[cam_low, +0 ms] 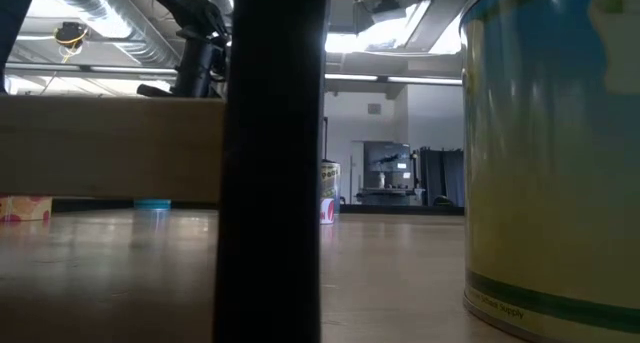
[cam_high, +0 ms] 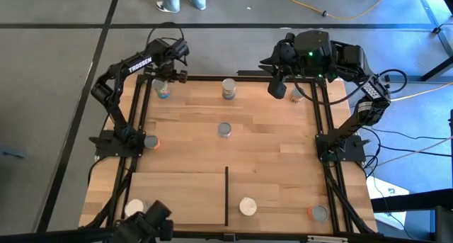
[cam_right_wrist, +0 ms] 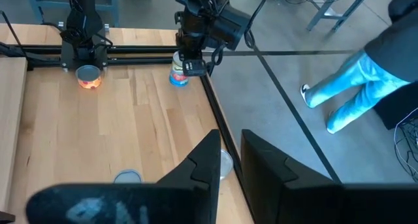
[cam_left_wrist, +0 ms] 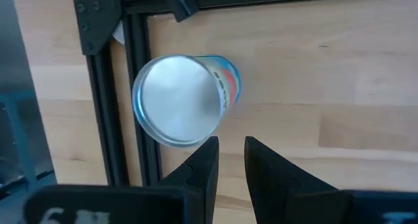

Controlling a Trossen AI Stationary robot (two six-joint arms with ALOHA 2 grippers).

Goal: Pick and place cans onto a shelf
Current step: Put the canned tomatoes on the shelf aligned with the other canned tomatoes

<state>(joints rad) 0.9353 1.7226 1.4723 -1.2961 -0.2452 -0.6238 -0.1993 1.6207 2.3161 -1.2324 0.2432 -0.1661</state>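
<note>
Grey concrete floor surrounds the black-framed wooden table (cam_high: pixel 269 140), and a person's legs (cam_right_wrist: pixel 339 96) in pale blue trousers stand beyond its far edge.

Eight cans show from above. Three stand along the far edge: a blue-labelled can (cam_high: pixel 163 91), a yellowish can (cam_high: pixel 228 89) and a third can (cam_high: pixel 296 95). One grey-topped can (cam_high: pixel 224 130) stands mid-table and an orange-tinted can (cam_high: pixel 150 142) stands by the left arm's base. Nearest the camera side are two cream-topped cans (cam_high: pixel 134 208) (cam_high: pixel 248 206) and a grey-topped one (cam_high: pixel 320 213). One shelf (cam_high: pixel 180 193), a light-wood panel with one black upright divider (cam_high: pixel 226 197), lies at the near edge. One cream-topped can rests on the table just right of the divider, and the other is at the shelf's left end.

Two arms are present. The left gripper (cam_high: pixel 170 74) hangs over the far left corner. Its fingers (cam_left_wrist: pixel 204 165) stand only narrowly parted and hold nothing. The blue-labelled can sits upright just beyond the fingertips, beside the black frame rail (cam_left_wrist: pixel 134 145), not between the fingers. The right gripper (cam_high: pixel 275 87) hovers at the far right, fingers (cam_right_wrist: pixel 208 162) likewise a narrow gap apart and empty, with the third can just beside it.

"TROSSEN" (cam_high: pixel 139 64) reads in white on the left arm. The can labels carry print too small to read.
</note>
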